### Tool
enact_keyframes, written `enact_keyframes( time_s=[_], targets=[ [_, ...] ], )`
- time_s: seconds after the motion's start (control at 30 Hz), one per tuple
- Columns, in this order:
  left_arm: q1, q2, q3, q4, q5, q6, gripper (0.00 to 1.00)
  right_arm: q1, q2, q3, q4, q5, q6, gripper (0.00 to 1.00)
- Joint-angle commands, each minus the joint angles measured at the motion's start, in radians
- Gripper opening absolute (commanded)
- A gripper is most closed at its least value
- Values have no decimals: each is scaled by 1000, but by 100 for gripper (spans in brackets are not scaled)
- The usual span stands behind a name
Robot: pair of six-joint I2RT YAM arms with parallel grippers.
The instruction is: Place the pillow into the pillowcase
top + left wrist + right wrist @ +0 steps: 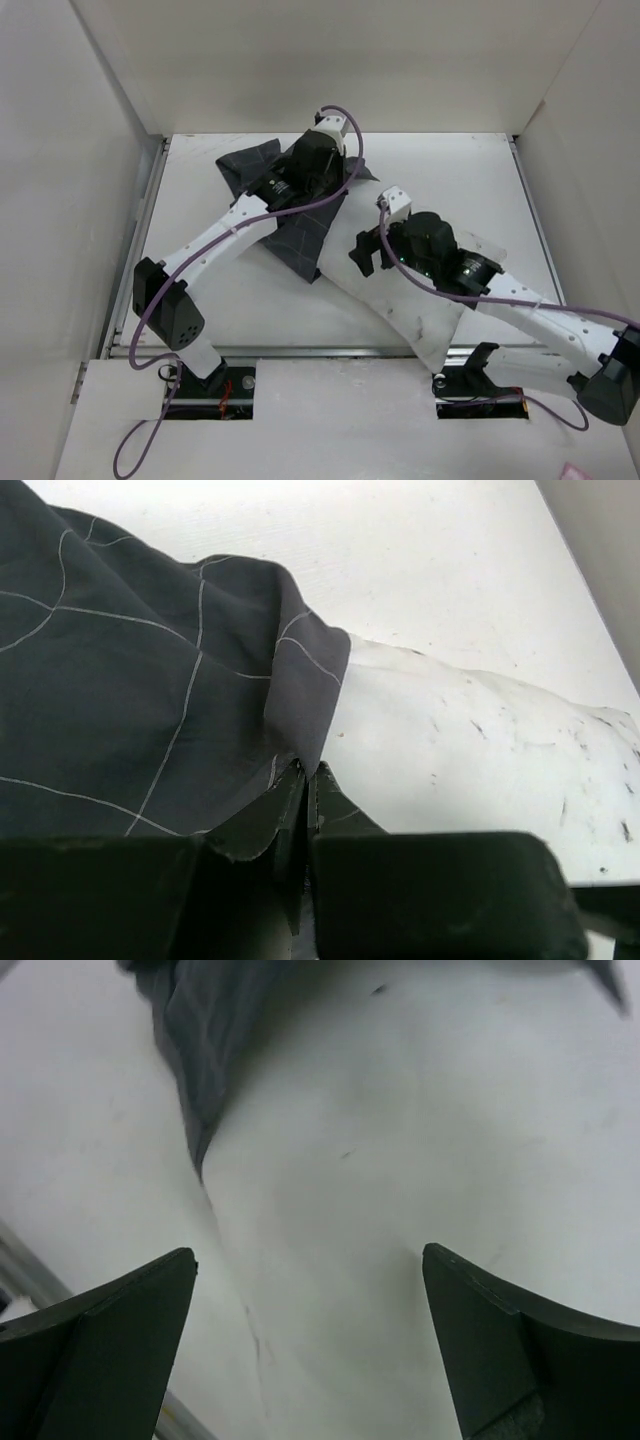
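The left claw (308, 772) clamps tight on the pillowcase (300, 238) hem. The right claw (310, 1260) is spread wide, holding nothing, over the white pillow (405, 300), which lies on the table (470, 175), one end covered by the pillowcase.

Surface (260, 310): white, flat, with faint dark scuffs.
Enclosure: plain white panels at the left (60, 200), back (340, 60) and right (590, 130).
Rail (300, 350): metal strip along the near edge of the surface.
Front board (340, 420): pale, with two dark rectangular cut-outs.
Pink item (575, 470): at the bottom right corner, cut off by the picture edge; kind cannot be told.
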Motion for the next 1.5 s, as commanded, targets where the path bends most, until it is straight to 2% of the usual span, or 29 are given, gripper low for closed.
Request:
enact_keyframes(
  time_s=[0.0,0.07,0.1,0.17,0.2,0.23,0.27,0.3,0.37,0.47,0.6,0.67,0.77,0.83,0.93,0.97,1.03,1.1,1.2,1.27,1.4,1.47],
  targets=[
    [3,-67,-25,48,3,17,0,49,29,-21,-26,-7,-73,100],
    [3,-67,-25,48,13,27,0,58,99,-4,-15,38,-73,100],
    [3,-79,-36,48,22,27,0,58,185,-4,0,61,-87,100],
    [3,-92,-47,48,36,27,0,58,271,-4,119,148,-107,100],
    [3,-107,-59,48,45,27,0,58,352,-4,185,189,-107,95],
    [3,-122,-59,57,54,27,0,58,389,-4,312,229,-107,81],
    [3,-122,-59,57,54,27,0,58,422,-4,356,327,-107,38],
    [3,-135,-59,57,66,27,0,58,443,34,380,386,-79,0],
    [3,-145,-41,29,79,27,0,58,415,34,496,472,-18,0],
    [-8,-170,-7,40,129,36,0,58,217,-39,694,425,-6,0],
    [-54,-179,87,40,236,46,0,58,23,-70,843,400,-5,0],
    [-78,-179,146,40,246,46,0,58,-46,-82,887,363,14,0],
    [-129,-159,191,40,256,34,0,58,-37,-61,887,291,42,0],
    [-163,-132,232,40,276,23,0,58,40,-61,943,280,88,0],
    [-203,-122,257,37,321,-30,0,58,194,-50,1028,373,114,0],
    [-213,-122,247,57,370,-52,0,58,231,-33,1028,425,132,0],
    [-238,-122,214,107,422,-113,0,58,308,11,1028,426,178,0],
    [-252,-122,205,108,433,-142,0,58,336,66,972,453,227,0],
    [-270,-144,118,98,317,-179,0,58,357,146,768,576,364,0],
    [-270,-182,14,120,286,-202,0,58,348,137,767,576,395,0],
    [-232,-228,-97,120,189,-214,0,23,304,53,831,518,416,0],
    [-218,-240,-145,120,108,-234,0,9,272,-7,865,416,416,0]
  ],
)
